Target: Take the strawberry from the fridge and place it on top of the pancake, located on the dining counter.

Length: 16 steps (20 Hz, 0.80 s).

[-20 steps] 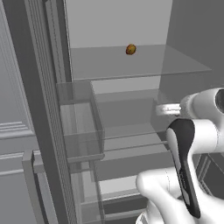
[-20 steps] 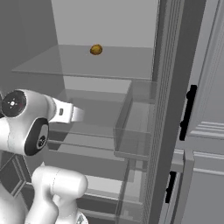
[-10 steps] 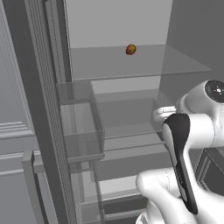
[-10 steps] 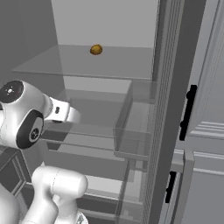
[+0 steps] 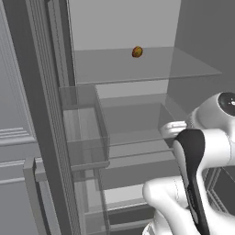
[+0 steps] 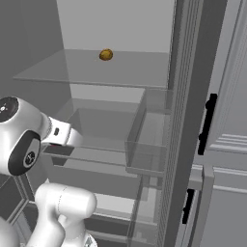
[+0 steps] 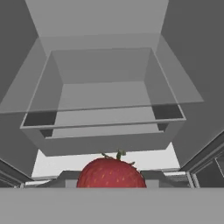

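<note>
Strawberry (image 7: 111, 173), red, seeded, green-stemmed, sits at 6 o'clock in the hand view, stem towards 12 o'clock. The claw (image 7: 110, 180) is pressed together and, by judgement, pinching the fruit from both sides. Directly ahead at 12 o'clock lies the dark-grey fridge's clear drawer (image 7: 105, 94). A separate small orange-brown rounded item (image 5: 137, 52) rests on the upper glass shelf (image 5: 183, 69). The coming move calls for a straight withdrawal towards 6 o'clock.

Flat, even rendered light, soft grey shading, no glare or blur
</note>
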{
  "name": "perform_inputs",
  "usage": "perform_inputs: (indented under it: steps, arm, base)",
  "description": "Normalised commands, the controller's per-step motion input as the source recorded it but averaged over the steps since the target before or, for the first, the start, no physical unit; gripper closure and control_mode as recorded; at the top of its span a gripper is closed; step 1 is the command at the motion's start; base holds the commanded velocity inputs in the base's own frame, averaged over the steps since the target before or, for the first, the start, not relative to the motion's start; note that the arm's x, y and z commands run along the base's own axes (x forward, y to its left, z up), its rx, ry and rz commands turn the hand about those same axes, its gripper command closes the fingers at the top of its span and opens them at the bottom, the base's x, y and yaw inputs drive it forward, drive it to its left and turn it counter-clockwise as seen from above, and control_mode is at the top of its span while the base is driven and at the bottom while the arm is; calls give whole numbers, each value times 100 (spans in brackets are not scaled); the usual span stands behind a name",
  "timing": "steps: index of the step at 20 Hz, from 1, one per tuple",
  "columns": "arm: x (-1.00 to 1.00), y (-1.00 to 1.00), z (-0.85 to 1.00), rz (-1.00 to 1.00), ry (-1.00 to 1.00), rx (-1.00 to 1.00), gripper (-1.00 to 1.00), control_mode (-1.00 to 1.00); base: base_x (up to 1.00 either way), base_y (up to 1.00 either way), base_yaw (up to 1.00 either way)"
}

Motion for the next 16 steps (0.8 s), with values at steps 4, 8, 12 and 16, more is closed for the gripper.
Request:
perform_inputs:
  steps: [4, 8, 12, 16]
  arm:
    - [-9, 13, -29, 0, -2, 6, 100, -100]
    - [0, 3, -40, -1, 0, 2, 100, -100]
    - [0, 0, -45, -6, 0, 0, 100, -100]
    - [0, 0, -7, -1, 0, 0, 100, -100]
  base:
    - [0, 0, 0]
    - [0, 0, 0]
    - [0, 0, 0]
    - [0, 0, 0]
